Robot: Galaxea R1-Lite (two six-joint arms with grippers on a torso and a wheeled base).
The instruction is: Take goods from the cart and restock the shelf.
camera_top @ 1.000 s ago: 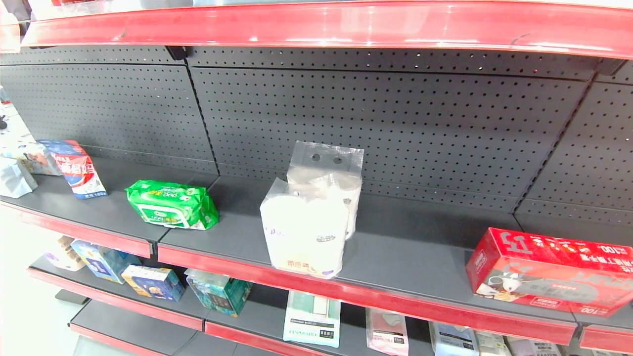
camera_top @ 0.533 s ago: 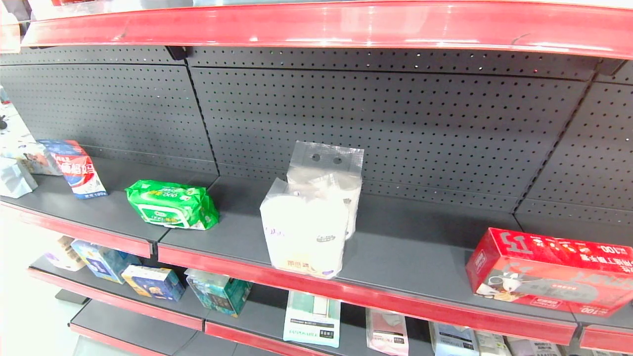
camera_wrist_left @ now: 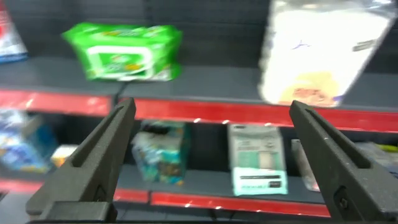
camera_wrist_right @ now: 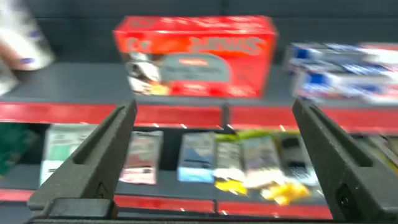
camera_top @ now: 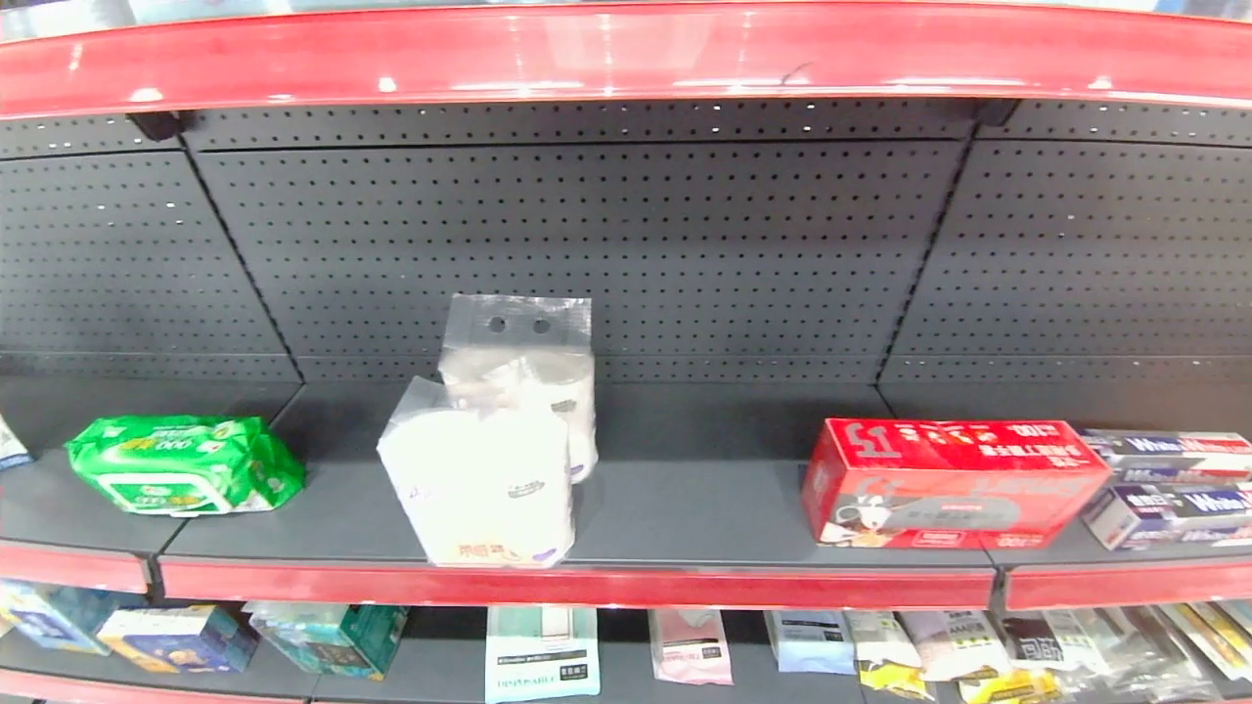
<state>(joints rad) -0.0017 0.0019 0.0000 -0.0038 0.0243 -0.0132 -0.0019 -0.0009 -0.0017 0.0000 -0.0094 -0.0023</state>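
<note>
left gripper point(camera_wrist_left: 211, 106): fingers wide apart, nothing between them, facing the red front rail point(camera_top: 577, 585).
right gripper point(camera_wrist_right: 214, 104): same, fingers apart, empty.
risk 1: front toilet roll pack point(camera_top: 479, 489) stands right at the shelf point(camera_top: 685, 508) lip; clip it on your reach-in and it likely tips off.
risk 2: lift an arm straight up and your fingers could catch the rail.
surface: dark flat shelf, bare gap between roll pack and red box point(camera_top: 939, 479); green wipes pack point(camera_top: 181, 464) to the left.
room: black pegboard back panel point(camera_top: 587, 244), stocked lower shelf point(camera_top: 445, 645) beneath.
</note>
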